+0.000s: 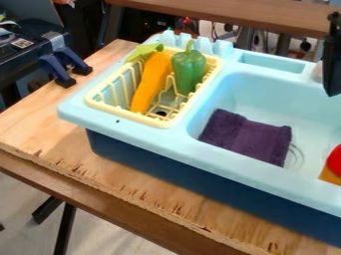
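My black gripper (333, 62) is partly in view at the right edge, near the top, above the back of the sink basin and touching nothing that I can see. At the left of the sink unit, a yellow dish rack (106, 102) holds an orange carrot (152, 79) with a green top and a green bell pepper (189, 69), side by side. A folded dark purple cloth (246, 136) lies in the basin. Cut off by the right edge is a red and orange object (335, 164), also in the basin.
The light blue sink (220, 164) has raised rims and a back ledge with prongs. It stands on a wooden table (47, 129). Dark blue clamps (63, 67) sit at the table's left edge, and a brown beam (233, 15) crosses behind.
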You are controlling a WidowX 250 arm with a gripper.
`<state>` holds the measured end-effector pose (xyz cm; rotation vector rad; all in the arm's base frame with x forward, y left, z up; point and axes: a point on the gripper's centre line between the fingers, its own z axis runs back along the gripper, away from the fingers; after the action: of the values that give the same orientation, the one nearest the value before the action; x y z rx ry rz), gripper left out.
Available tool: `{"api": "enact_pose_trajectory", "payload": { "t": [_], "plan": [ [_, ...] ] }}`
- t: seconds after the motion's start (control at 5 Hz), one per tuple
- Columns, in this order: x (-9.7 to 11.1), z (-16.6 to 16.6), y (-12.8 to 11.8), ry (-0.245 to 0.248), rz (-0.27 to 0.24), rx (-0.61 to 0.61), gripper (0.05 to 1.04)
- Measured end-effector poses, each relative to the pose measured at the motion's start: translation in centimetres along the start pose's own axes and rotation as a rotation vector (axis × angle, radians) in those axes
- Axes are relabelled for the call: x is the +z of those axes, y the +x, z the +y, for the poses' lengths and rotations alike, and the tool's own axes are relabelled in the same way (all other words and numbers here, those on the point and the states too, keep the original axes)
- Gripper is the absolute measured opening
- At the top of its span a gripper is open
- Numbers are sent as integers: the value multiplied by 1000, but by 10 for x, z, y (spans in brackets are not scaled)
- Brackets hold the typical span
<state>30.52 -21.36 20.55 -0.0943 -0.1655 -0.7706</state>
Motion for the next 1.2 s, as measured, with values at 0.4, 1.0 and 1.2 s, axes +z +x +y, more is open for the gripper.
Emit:
{"api": "enact_pose_trajectory", "payload": {
  "t": [0.4, 1.0, 1.2],
  "plan": [
    [-11, 27, -3, -60, -2, 30, 1003],
    [39, 82, -13, 40, -124, 157, 1003],
    [50, 98, -12, 112, -89, 183, 1003]
  ]
}}
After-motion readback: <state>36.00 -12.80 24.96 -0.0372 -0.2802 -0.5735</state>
